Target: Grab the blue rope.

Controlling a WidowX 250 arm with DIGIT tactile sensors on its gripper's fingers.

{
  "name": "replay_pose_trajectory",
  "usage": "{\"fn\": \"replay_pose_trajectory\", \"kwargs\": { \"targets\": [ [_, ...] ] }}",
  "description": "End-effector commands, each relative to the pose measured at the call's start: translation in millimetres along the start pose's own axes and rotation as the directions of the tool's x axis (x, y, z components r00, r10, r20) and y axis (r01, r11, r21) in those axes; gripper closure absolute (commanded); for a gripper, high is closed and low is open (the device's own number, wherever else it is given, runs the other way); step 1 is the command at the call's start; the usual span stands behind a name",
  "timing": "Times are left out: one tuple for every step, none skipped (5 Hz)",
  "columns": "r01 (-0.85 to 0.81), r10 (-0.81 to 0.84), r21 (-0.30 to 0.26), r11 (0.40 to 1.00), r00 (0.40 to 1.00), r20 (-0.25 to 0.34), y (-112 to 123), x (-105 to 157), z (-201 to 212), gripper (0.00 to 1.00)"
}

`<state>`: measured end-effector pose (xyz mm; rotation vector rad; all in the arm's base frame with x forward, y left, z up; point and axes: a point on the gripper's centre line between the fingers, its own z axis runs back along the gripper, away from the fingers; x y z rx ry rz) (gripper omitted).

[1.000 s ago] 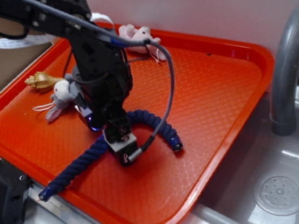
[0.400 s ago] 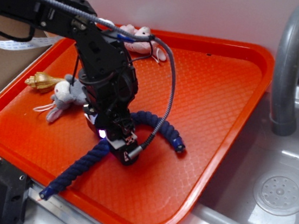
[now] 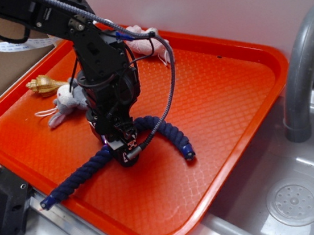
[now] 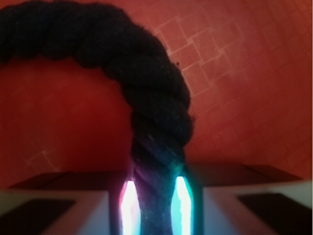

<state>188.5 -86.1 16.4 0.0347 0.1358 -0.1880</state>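
The blue rope (image 3: 77,179) lies in an arch on the orange tray (image 3: 229,97), one capped end at the tray's front-left rim and the other near the middle. My gripper (image 3: 126,155) points straight down onto the rope's middle. In the wrist view the dark twisted rope (image 4: 146,73) runs down between my fingers, and the gripper (image 4: 155,205) is shut on it, with the lit pads (image 4: 130,205) pressed against both sides. The stretch of rope under the gripper is hidden in the exterior view.
A grey plush bunny (image 3: 66,101) and a gold shell (image 3: 43,84) lie at the tray's left. A pink plush (image 3: 147,38) sits at its back rim. To the right are a grey faucet (image 3: 299,65) and a sink drain (image 3: 293,201).
The gripper has closed on the rope's middle. The rope's right end has shifted a little.
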Motion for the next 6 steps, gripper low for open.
{"fn": "replay_pose_trajectory", "kwargs": {
  "targets": [
    [-0.177,0.18,0.085,0.981,0.983,-0.03,16.9,-5.2,66.2,1.0],
    [-0.221,0.223,0.07,0.973,0.975,-0.021,24.4,-1.7,99.1,1.0],
    [-0.256,0.255,0.017,0.967,0.966,0.046,37.7,-6.1,143.6,1.0],
    [-0.282,0.284,-0.035,0.959,0.949,0.136,46.9,-13.8,183.9,1.0],
    [-0.248,0.252,-0.047,0.968,0.956,0.15,44.0,-7.9,187.4,1.0],
    [-0.197,0.199,-0.031,0.98,0.966,0.166,44.0,-2.8,180.0,1.0]
  ]
}}
